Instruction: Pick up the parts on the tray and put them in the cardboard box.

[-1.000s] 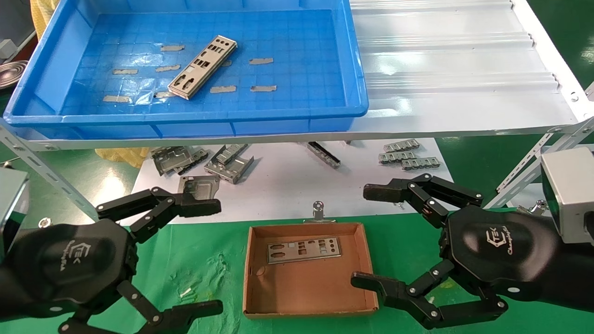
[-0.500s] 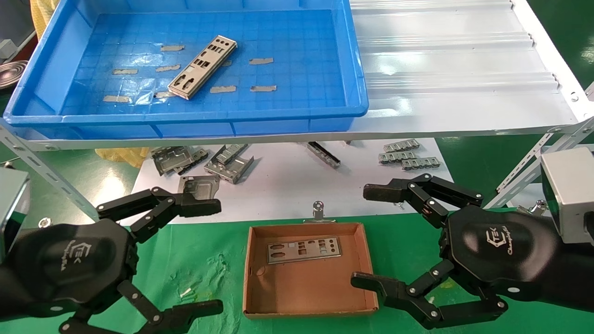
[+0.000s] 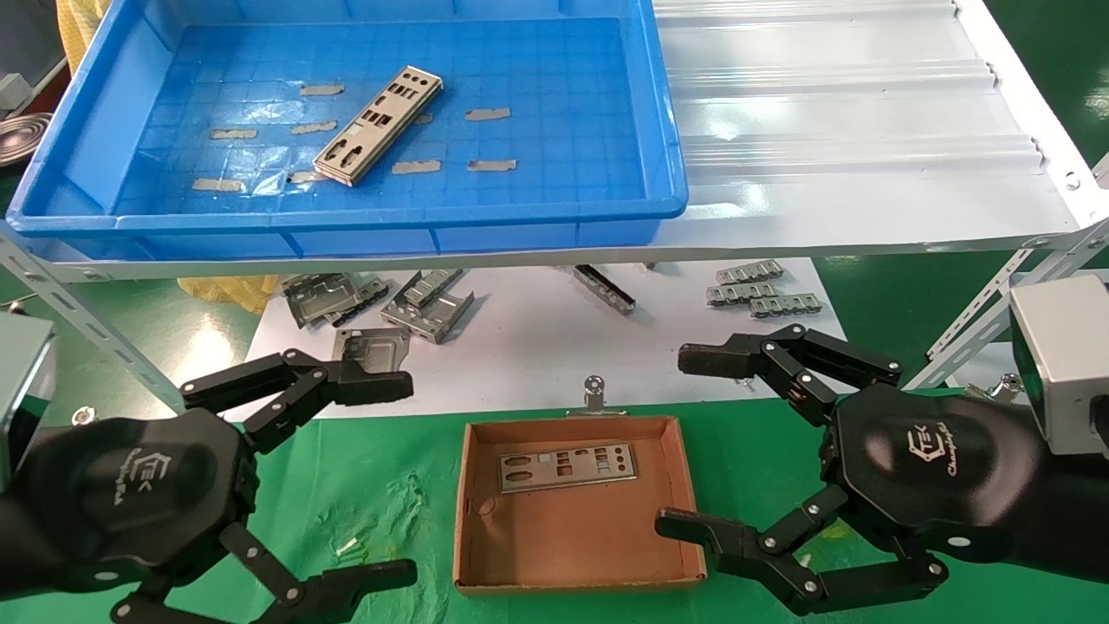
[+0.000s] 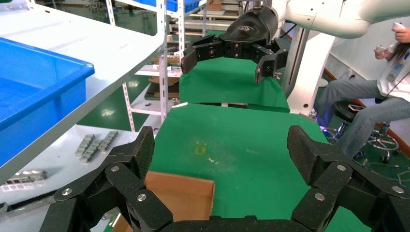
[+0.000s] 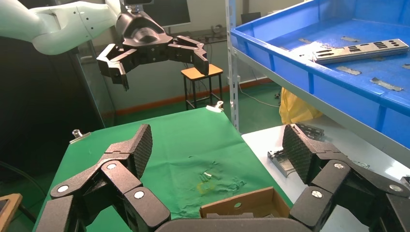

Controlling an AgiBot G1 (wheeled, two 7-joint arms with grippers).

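A silver punched plate (image 3: 378, 126) lies slanted on the floor of the blue tray (image 3: 667, 130) on the upper shelf; it also shows in the right wrist view (image 5: 360, 50). A second plate (image 3: 567, 467) lies flat in the brown cardboard box (image 3: 575, 563) on the green cloth. My left gripper (image 3: 394, 481) is open and empty, low to the left of the box. My right gripper (image 3: 680, 442) is open and empty, low to the right of the box. Both hang apart from the box and well below the tray.
Several grey tape scraps (image 3: 489, 113) stick to the tray floor. Folded grey brackets (image 3: 429, 303) and small metal strips (image 3: 762, 295) lie on the white board under the white ribbed shelf (image 3: 849, 130). A clip (image 3: 594, 392) sits at the box's far edge. Slanted shelf struts (image 3: 78, 321) stand at both sides.
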